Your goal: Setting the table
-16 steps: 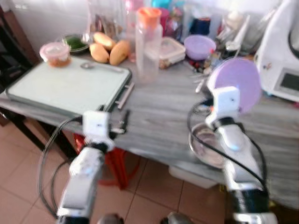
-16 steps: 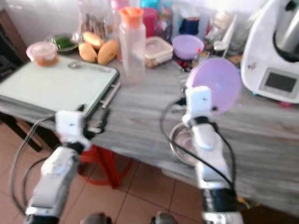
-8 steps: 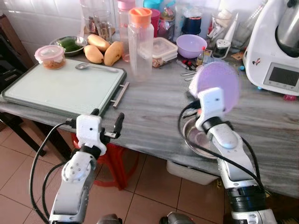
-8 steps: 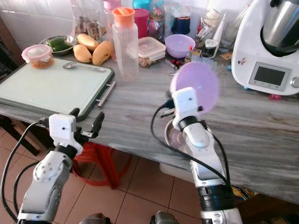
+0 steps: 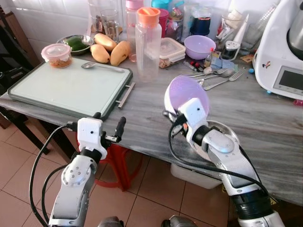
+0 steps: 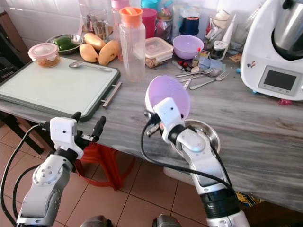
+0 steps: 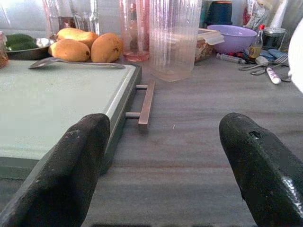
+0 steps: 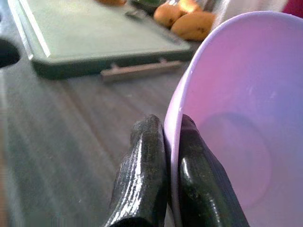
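The right gripper (image 8: 163, 142) has its two black fingers pressed together on the rim of a round lilac plastic bowl (image 5: 185, 93), one finger inside the wall and one outside. The bowl stands tipped on edge above the gripper, its hollow facing the robot and its rim running roughly up and down. It hangs over the grey wood-grain tabletop (image 5: 147, 111), just beside a shallow round steel dish (image 6: 204, 128) lying under the right forearm; whether bowl and dish touch is hard to judge. The left gripper (image 7: 161, 161) hovers at the table's near edge with its fingers spread wide and nothing between them, pointing toward the pale green rectangular tray (image 5: 66, 87) with a metal handle. Beyond stand a clear plastic bottle with an orange cap (image 5: 147, 42) and yellow mangoes (image 5: 111, 51)
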Available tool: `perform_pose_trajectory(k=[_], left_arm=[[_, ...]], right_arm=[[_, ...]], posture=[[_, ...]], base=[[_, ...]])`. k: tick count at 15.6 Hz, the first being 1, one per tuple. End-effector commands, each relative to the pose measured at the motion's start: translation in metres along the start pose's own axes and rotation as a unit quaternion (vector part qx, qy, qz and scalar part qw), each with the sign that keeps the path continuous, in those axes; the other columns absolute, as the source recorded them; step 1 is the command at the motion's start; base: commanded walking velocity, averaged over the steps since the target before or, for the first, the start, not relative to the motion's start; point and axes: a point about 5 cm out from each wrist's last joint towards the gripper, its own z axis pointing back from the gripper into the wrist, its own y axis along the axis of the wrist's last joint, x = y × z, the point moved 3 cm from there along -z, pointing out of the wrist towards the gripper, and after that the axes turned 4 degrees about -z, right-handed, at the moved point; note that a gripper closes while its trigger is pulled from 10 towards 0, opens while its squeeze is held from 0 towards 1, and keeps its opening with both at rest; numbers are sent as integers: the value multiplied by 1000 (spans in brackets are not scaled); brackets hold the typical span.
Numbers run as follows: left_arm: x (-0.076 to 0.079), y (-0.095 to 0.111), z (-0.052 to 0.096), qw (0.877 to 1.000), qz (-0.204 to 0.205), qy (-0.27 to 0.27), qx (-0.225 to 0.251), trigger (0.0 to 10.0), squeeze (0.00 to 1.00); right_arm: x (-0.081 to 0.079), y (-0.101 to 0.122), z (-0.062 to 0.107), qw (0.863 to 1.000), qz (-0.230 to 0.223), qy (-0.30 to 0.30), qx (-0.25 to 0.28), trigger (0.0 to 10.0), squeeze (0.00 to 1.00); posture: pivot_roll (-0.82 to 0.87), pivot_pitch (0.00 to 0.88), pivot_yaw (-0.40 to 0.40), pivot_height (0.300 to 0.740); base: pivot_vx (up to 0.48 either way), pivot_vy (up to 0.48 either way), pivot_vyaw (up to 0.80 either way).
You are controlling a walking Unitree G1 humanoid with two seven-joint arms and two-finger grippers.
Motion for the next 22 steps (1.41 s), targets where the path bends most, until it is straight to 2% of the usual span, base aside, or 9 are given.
perform_pose_trajectory(k=[1,7,11,13,14,15,18,22], left_arm=[[1,5,-1,1000,-2,-6,6,10000,0],[2,2,1,1000,-2,-6,-2,10000,0],[3,1,0,1000,-2,-7,-6,10000,0],[3,1,0,1000,-3,-8,-8,10000,0],[3,1,0,1000,-3,-8,-9,10000,0],[3,0,0,1000,-4,-8,-11,10000,0],[5,-2,1,1000,-5,-10,-18,10000,0],[5,-4,0,1000,-6,-11,-23,10000,0]], right_arm=[[-4,4,1,1000,9,17,2,10000,0],[-9,-7,6,998,18,56,-33,10000,0],[-12,-14,8,996,45,71,-41,10000,0],[-13,-17,8,995,48,74,-47,10000,55],[-13,-18,9,995,48,75,-49,10000,490],[-12,-19,9,995,49,72,-52,10000,627],[-6,-26,10,994,59,57,-66,10000,667],[3,-28,9,994,77,36,-74,10000,639]], posture=[[32,0,-11,740],[33,0,-11,740],[33,3,-8,740],[35,4,-8,740],[35,4,-7,740],[36,4,-7,740],[35,5,-7,740],[35,3,-6,740]], base=[[0,0,0],[0,0,0],[0,0,0],[0,0,0],[0,0,0],[0,0,0],[0,0,0],[0,0,0]])
